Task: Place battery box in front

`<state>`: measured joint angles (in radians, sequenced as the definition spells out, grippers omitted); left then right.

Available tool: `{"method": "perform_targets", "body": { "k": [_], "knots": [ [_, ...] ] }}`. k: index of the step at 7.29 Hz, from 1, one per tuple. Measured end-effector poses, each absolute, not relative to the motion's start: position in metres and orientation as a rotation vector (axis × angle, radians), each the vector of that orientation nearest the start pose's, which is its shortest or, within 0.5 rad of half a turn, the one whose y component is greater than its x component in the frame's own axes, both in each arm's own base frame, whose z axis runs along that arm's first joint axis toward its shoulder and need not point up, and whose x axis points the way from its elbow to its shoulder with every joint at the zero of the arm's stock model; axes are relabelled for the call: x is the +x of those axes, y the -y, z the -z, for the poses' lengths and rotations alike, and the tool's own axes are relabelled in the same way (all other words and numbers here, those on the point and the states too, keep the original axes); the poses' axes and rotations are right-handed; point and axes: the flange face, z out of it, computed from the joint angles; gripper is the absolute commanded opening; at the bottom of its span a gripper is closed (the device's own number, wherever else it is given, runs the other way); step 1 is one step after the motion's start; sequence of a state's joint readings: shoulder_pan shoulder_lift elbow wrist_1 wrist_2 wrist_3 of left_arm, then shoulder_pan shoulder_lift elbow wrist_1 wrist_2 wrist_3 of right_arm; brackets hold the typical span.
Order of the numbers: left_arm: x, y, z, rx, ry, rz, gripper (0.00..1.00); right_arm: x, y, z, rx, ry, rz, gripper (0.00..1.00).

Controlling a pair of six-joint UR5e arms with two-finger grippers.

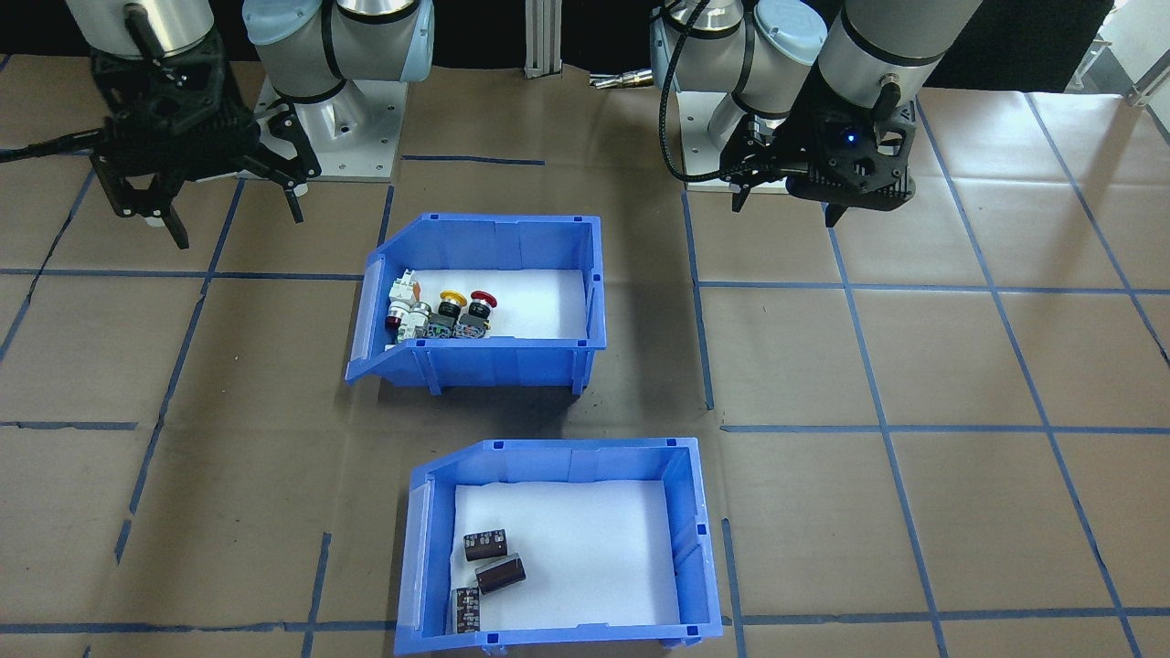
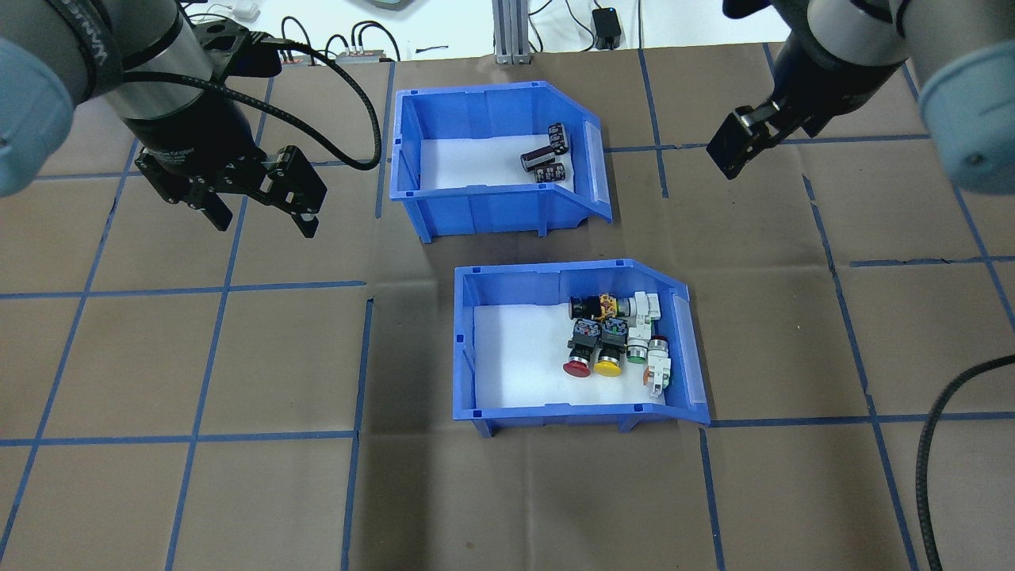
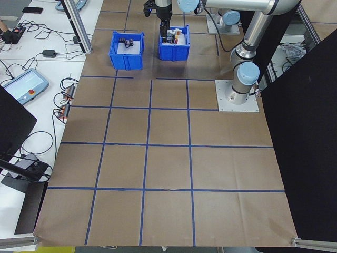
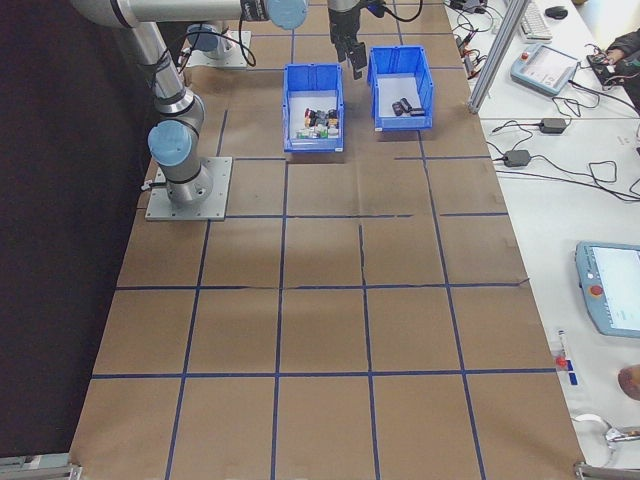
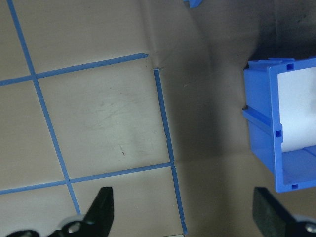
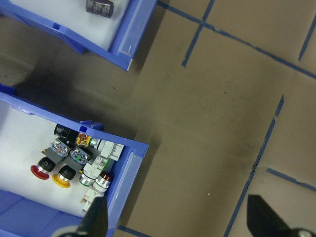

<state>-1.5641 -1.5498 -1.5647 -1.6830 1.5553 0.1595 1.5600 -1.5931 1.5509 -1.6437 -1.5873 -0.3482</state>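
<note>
The battery box point(image 2: 492, 210) is a blue open-top bin with a white liner. It stands on the far side of the table from the robot and holds three dark cylinders point(image 2: 547, 155). In the front-facing view the battery box point(image 1: 567, 461) is nearest the camera. My left gripper point(image 2: 254, 198) hangs open above the paper, to the left of the box and apart from it. My right gripper point(image 2: 737, 147) hovers to the box's right. The right wrist view shows the right gripper point(image 6: 180, 219) open and empty. The left gripper point(image 5: 185, 217) is also empty.
A second blue bin point(image 2: 555, 416) with red, yellow and white push-button switches point(image 2: 614, 337) stands nearer the robot, close behind the battery box. Brown paper with a blue tape grid point(image 2: 198, 285) covers the table. Cables and devices point(image 4: 540, 125) lie along the table's far edge.
</note>
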Motion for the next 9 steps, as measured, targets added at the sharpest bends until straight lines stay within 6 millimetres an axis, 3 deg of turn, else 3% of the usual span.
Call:
{"method": "perform_targets", "body": {
  "k": [2,3,5,9],
  "knots": [
    [-0.131,0.477,-0.491,0.226,-3.151,-0.100,1.00,0.123,0.521,-0.506,-0.170,-3.147,-0.057,1.00],
    [-0.130,0.477,-0.491,0.219,-3.151,-0.098,1.00,0.122,0.527,-0.495,-0.088,-3.147,-0.121,1.00],
    [-0.130,0.478,-0.491,0.213,-3.150,-0.098,1.00,0.121,0.530,-0.473,0.002,-3.148,-0.160,1.00],
    [-0.130,0.477,-0.490,0.212,-3.149,-0.102,1.00,0.122,0.532,-0.474,0.087,-3.154,-0.127,1.00]
  ]
}}
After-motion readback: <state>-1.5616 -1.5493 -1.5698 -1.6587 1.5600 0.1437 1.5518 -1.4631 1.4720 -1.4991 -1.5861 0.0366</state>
